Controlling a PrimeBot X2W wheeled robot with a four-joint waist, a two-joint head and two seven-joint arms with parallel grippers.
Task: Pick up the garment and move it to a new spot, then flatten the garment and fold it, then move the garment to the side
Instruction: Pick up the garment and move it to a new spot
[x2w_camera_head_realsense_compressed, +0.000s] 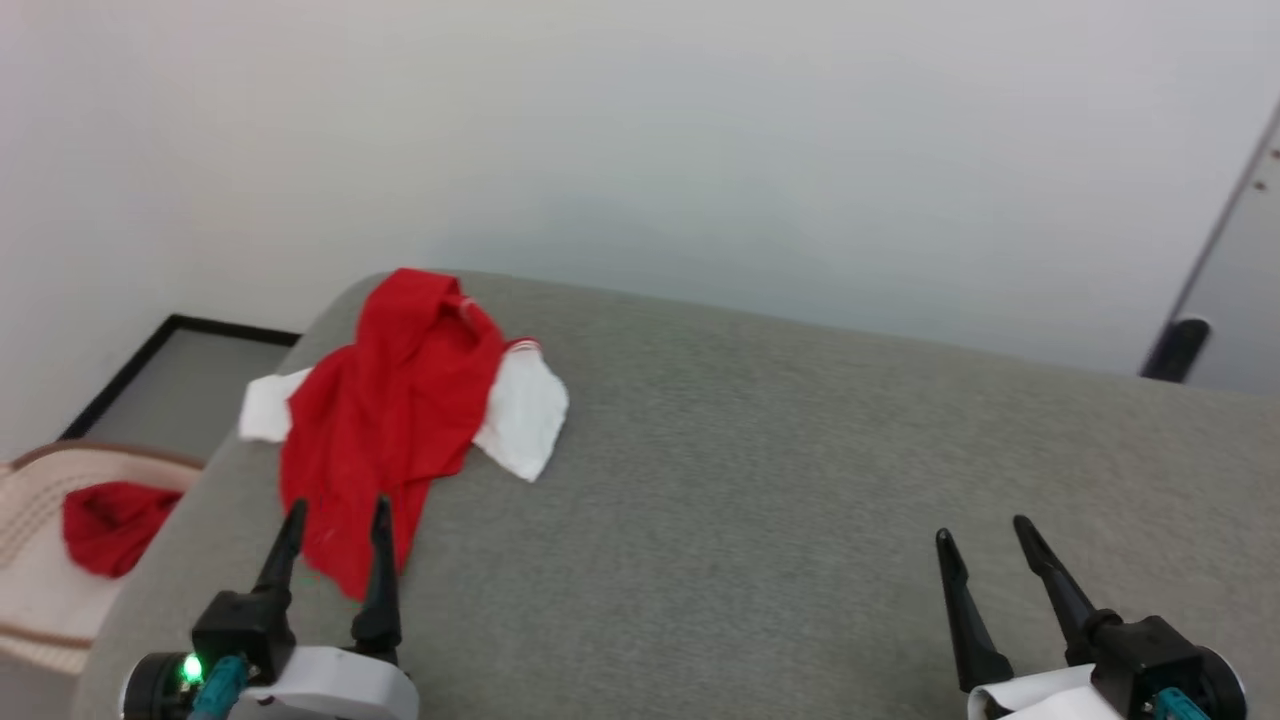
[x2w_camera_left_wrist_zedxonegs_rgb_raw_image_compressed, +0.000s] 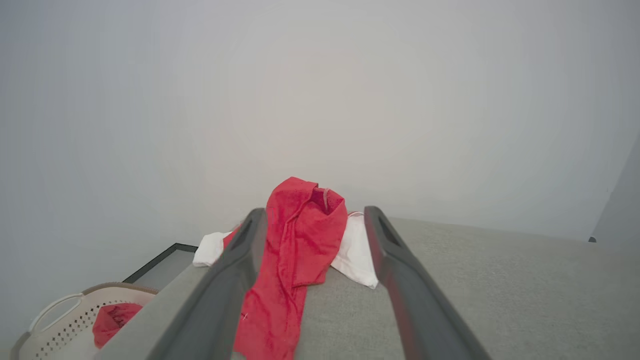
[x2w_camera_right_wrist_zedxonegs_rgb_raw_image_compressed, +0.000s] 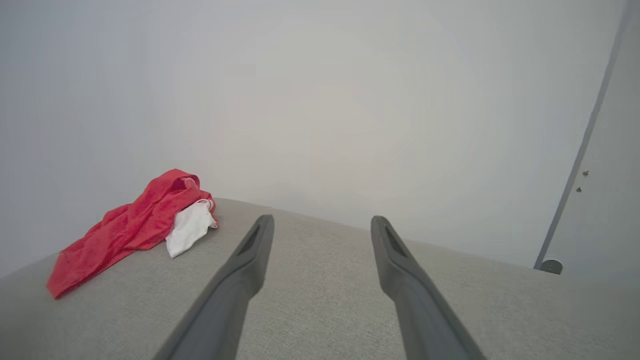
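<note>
Red: one garment (x2w_camera_head_realsense_compressed: 390, 420), one bundle (x2w_camera_head_realsense_compressed: 110, 525).

Seen from the head: left gripper (x2w_camera_head_realsense_compressed: 338, 505) at lower left, its two dark fingers spread apart, tips pointing forward; green light (x2w_camera_head_realsense_compressed: 190, 668) lit on its wrist; right gripper (x2w_camera_head_realsense_compressed: 981, 528) at lower right, fingers likewise parted, leaning slightly leftward.

The garment (x2w_camera_head_realsense_compressed: 390, 420) lies on the bench's (x2w_camera_head_realsense_compressed: 780, 500) far left corner; left of the bench, a basket (x2w_camera_head_realsense_compressed: 40, 590) holds a bundle (x2w_camera_head_realsense_compressed: 110, 525).
</note>
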